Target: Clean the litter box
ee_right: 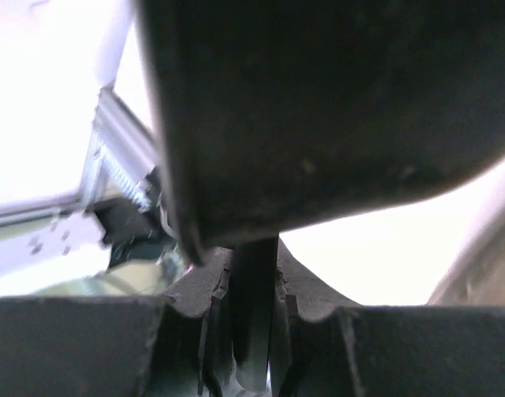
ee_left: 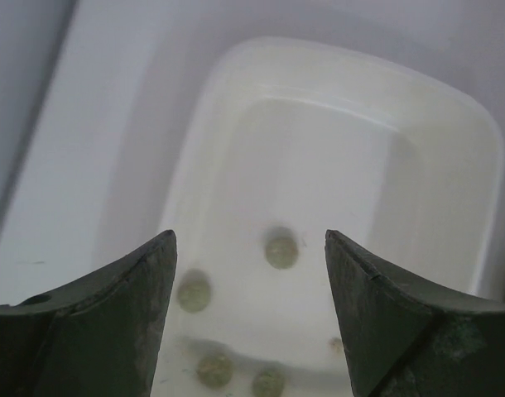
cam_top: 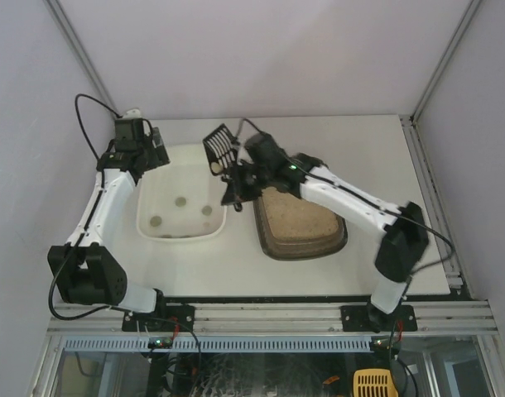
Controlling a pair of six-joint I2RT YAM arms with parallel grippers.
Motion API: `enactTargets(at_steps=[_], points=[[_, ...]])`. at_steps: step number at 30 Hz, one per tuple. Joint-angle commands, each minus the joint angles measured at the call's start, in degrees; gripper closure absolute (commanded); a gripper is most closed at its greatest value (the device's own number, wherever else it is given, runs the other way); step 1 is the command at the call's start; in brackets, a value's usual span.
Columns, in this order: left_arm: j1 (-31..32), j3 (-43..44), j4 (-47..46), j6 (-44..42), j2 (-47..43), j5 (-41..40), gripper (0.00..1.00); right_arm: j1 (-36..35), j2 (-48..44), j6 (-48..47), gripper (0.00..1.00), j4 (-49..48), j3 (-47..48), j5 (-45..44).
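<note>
The litter box (cam_top: 300,222), a dark tray of beige litter, lies right of centre. My right gripper (cam_top: 237,174) is shut on the handle of a black slotted scoop (cam_top: 220,143). It holds the scoop raised over the right rim of the white tray (cam_top: 150,198). A pale greenish lump (cam_top: 215,168) shows at the scoop's lower edge. In the right wrist view the scoop handle (ee_right: 254,314) sits between the fingers (ee_right: 315,298), and the scoop's back fills the top. My left gripper (cam_top: 158,150) is open and empty above the white tray's far left corner, as the left wrist view shows (ee_left: 248,240).
Several greenish round clumps (ee_left: 281,251) lie on the white tray's floor (ee_left: 343,165), also seen from above (cam_top: 180,201). Walls enclose the table on the left, back and right. The right arm's forearm (cam_top: 343,194) spans above the litter box.
</note>
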State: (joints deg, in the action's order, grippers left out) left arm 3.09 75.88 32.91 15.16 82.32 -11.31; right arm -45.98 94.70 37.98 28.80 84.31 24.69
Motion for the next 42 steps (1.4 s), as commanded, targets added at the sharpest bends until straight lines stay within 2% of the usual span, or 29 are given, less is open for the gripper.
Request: enactTargets(at_steps=[1, 5, 8, 12, 17, 22, 25, 27, 30, 33, 35, 37, 38, 39, 42], points=[[-3.0, -0.2, -1.3, -2.8, -5.1, -7.1, 0.24, -8.5, 17.4, -11.0, 1.0, 28.8, 24.1, -22.6], [-5.0, -4.0, -2.5, -3.3, -7.4, -10.8, 0.24, -13.0, 29.7, -13.4, 1.0, 39.9, 41.7, -40.2], [-8.4, -4.7, -0.5, -2.1, -7.3, -6.7, 0.24, -15.3, 35.4, -14.2, 1.0, 45.1, 49.0, -51.9], [-10.4, -5.7, 1.0, -0.7, -6.7, -3.5, 0.24, -16.9, 35.6, -15.5, 1.0, 43.6, 48.9, -58.8], [-10.4, -5.0, 1.7, -0.6, -6.5, -2.7, 0.26, -18.1, 30.4, -19.1, 1.0, 34.8, 42.6, -59.7], [-10.3, -4.1, 1.9, -0.9, -6.5, -2.9, 0.26, -19.0, 28.3, -25.5, 1.0, 29.6, 39.7, -56.0], [-10.4, -3.3, 2.2, -0.9, -5.9, -0.6, 0.26, -19.1, 29.5, -24.8, 1.0, 33.1, 41.7, -58.8], [-10.3, -1.7, 2.8, -1.2, -4.8, 4.3, 0.27, -18.3, 27.5, -21.7, 1.0, 35.9, 42.1, -58.3], [-8.3, 1.9, 3.4, -2.6, -1.8, 9.2, 0.31, -15.5, 19.2, -17.4, 1.0, 36.0, 34.4, -51.5], [-3.6, 5.6, 3.1, -3.7, 1.3, 10.9, 0.3, -10.2, 9.6, -12.6, 1.0, 35.6, 21.7, -38.0], [-1.2, 7.2, 0.8, -4.6, 3.5, 18.5, 0.29, -6.9, 4.8, -9.6, 1.0, 37.4, 14.5, -32.8], [1.0, 9.2, -1.7, -5.7, 6.6, 28.9, 0.16, -4.1, 1.1, -7.4, 1.0, 40.7, 9.6, -30.1], [2.7, 11.0, -2.1, -7.8, 8.8, 34.3, 0.02, -2.8, -0.6, -6.5, 1.0, 42.6, 7.7, -29.6], [5.0, 13.9, -1.4, -10.0, 12.0, 38.0, 0.0, -1.7, -1.8, -5.9, 1.0, 44.3, 6.5, -29.7], [13.3, 23.3, 3.1, -14.8, 19.4, 35.2, 0.0, 1.4, -4.4, -5.0, 1.0, 47.3, 3.5, -28.3]])
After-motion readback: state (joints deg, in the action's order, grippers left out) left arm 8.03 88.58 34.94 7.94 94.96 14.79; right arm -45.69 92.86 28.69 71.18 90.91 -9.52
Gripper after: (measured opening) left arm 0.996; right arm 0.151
